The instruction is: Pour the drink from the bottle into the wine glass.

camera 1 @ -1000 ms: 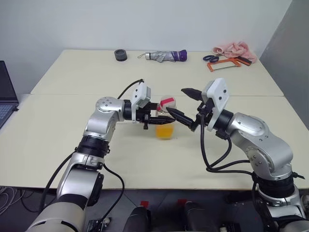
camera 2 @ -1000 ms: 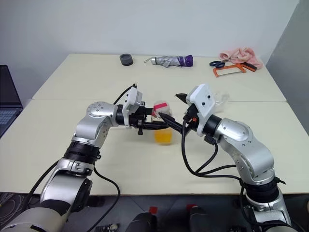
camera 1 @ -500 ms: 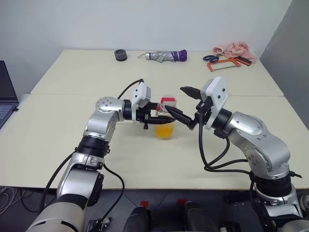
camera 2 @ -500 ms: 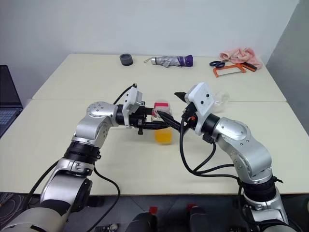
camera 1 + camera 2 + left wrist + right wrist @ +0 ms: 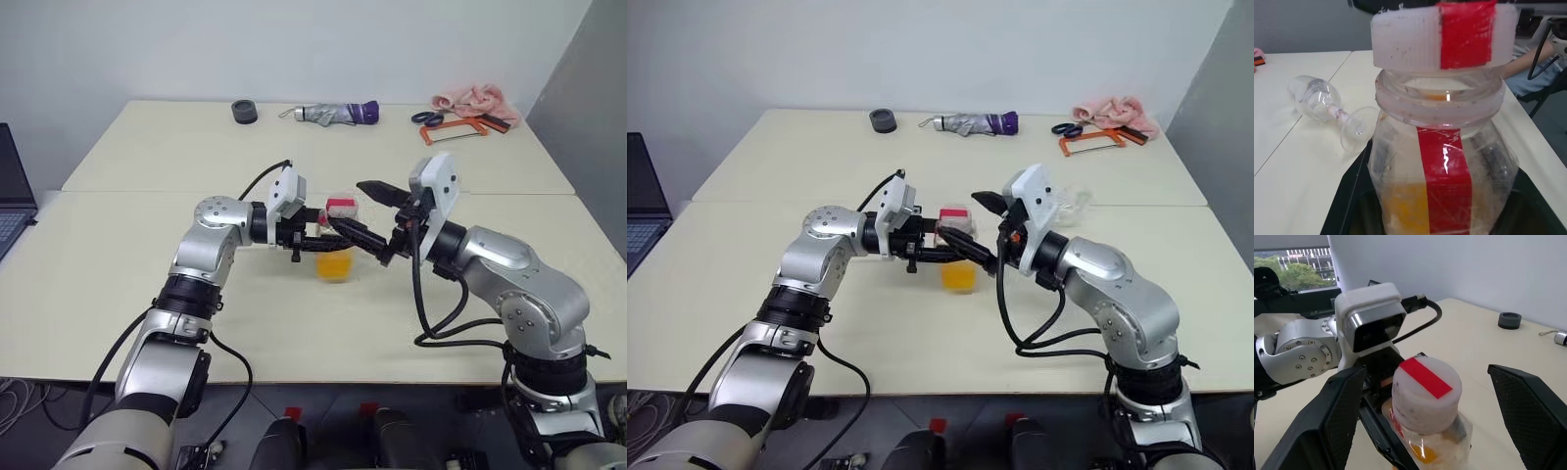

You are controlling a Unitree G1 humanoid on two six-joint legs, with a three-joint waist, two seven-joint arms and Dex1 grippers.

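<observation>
Left pincer (image 5: 323,233) I read as clamped on the bottle (image 5: 336,250) above the counter (image 5: 147,245), orange drink (image 5: 335,265) low inside, cap (image 5: 1425,386) on, my right pincer (image 5: 361,211) spread wide around the cap, wine glass (image 5: 1332,110) lying toppled beyond.

Folded umbrella (image 5: 335,114), black roll (image 5: 245,111), scissors (image 5: 427,117), pink cloth (image 5: 477,99), laptop (image 5: 14,199)

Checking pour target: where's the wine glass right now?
The wine glass lies on its side on the table, seen in the left wrist view beyond the bottle that the left gripper holds.
</observation>
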